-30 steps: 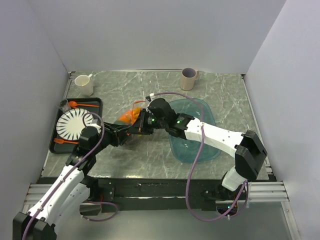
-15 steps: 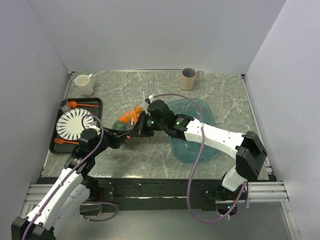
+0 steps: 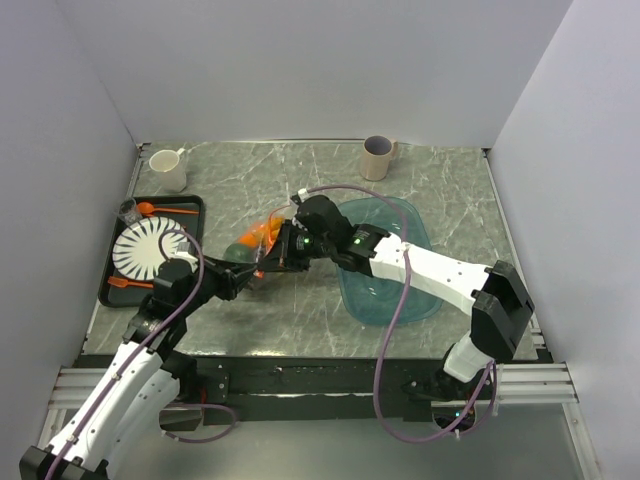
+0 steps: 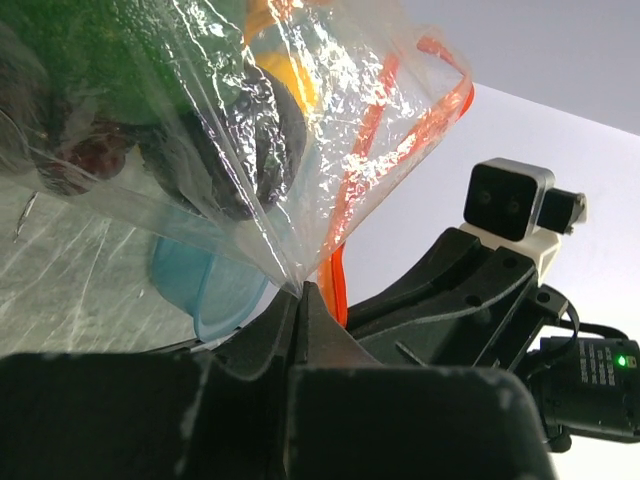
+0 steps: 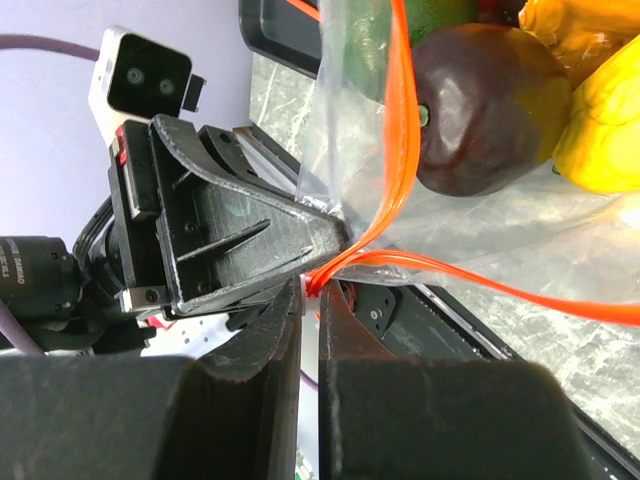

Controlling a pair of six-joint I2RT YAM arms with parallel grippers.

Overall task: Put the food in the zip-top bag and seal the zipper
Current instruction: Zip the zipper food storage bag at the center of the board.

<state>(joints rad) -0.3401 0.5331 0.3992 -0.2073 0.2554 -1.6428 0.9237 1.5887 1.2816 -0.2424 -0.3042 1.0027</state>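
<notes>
The zip-top bag (image 3: 250, 238) hangs clear and crinkly between both grippers, just left of the table's middle. The food sits inside it: a dark purple fruit (image 5: 490, 105), yellow pieces (image 5: 600, 110) and a green one (image 5: 380, 40). My left gripper (image 4: 303, 288) is shut on the bag's upper edge. My right gripper (image 5: 322, 285) is shut on the end of the orange-red zipper (image 5: 400, 120). The zipper's two strips part beyond that pinch, so the mouth stands open. Seen from above, the left gripper (image 3: 255, 272) and right gripper (image 3: 283, 258) nearly touch.
A translucent teal tray (image 3: 400, 260) lies under the right arm. At the left, a black tray (image 3: 195, 205) holds a white plate (image 3: 150, 250) and an orange spoon (image 3: 165, 210). A white mug (image 3: 168, 170) and a beige cup (image 3: 378, 157) stand at the back.
My left gripper has shut on the bag's upper edge. The left arm has barely moved and the bag has stayed in about the same place. The right gripper keeps its pinch.
</notes>
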